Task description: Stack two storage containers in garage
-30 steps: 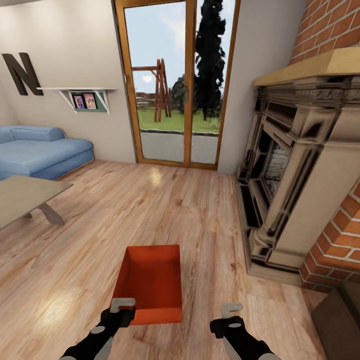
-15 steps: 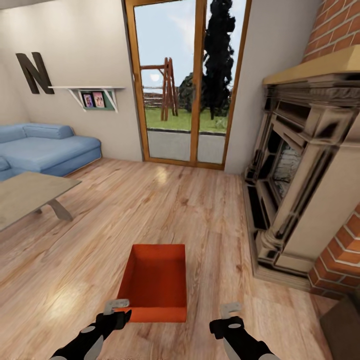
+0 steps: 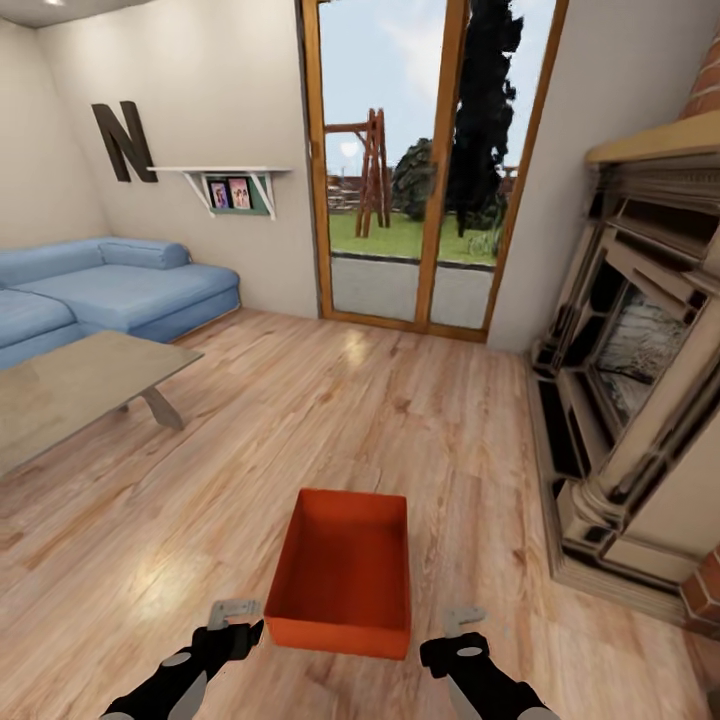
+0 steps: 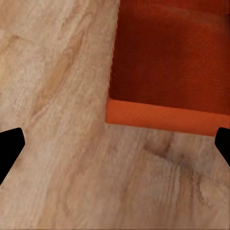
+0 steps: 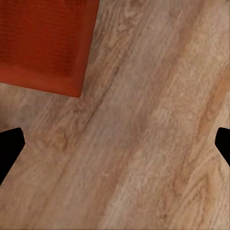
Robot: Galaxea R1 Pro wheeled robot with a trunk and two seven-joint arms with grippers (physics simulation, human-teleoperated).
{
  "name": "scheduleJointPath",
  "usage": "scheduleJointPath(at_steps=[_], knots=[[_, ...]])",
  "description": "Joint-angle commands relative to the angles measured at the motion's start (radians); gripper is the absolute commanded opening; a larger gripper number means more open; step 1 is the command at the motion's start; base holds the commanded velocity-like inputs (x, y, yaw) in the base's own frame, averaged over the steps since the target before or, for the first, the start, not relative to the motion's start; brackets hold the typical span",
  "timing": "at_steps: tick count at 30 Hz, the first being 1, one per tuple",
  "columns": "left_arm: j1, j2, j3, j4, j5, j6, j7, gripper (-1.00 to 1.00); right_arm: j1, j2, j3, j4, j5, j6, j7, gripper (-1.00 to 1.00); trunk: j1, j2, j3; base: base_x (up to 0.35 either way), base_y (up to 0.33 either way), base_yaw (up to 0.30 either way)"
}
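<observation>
Wood-plank flooring [image 3: 300,420] carries one red-orange rectangular open-topped plastic bin [image 3: 345,572], empty and upright, low in the head view between the two arms. The left gripper [image 3: 232,612] hangs just beside the bin's near corner at about 8 o'clock of it and the right gripper [image 3: 462,620] near it at about 4 o'clock, each with its fingers spread wide and holding nothing (neither touches the bin). From the bin, a grey low table [image 3: 70,385] lies at 10 o'clock with a blue sofa [image 3: 120,295] beyond it, a wood-framed glass door [image 3: 425,170] at 12 o'clock, and a stone fireplace [image 3: 640,400] at 2 o'clock.
</observation>
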Motion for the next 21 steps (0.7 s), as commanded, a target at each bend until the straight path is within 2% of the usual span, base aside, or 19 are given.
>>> scheduleJointPath(at_steps=[1,11,21], knots=[[-0.001,0.001,-0.008,0.001,0.01,-0.004,-0.002,1.0,0.0,0.0,0.007,-0.002,0.003,0.009,-0.007,1.0,0.0,0.0,-0.002,0.245,0.166,0.206],[-0.001,0.0,-0.009,-0.002,0.009,-0.007,-0.002,1.0,0.0,-0.003,0.004,-0.004,0.004,0.006,-0.002,1.0,0.0,0.0,-0.009,0.194,0.153,0.16],[-0.001,-0.001,-0.014,-0.007,0.009,-0.01,-0.002,1.0,0.0,-0.004,0.005,-0.004,0.0,0.005,0.005,1.0,0.0,0.0,-0.009,0.152,0.037,-0.134]])
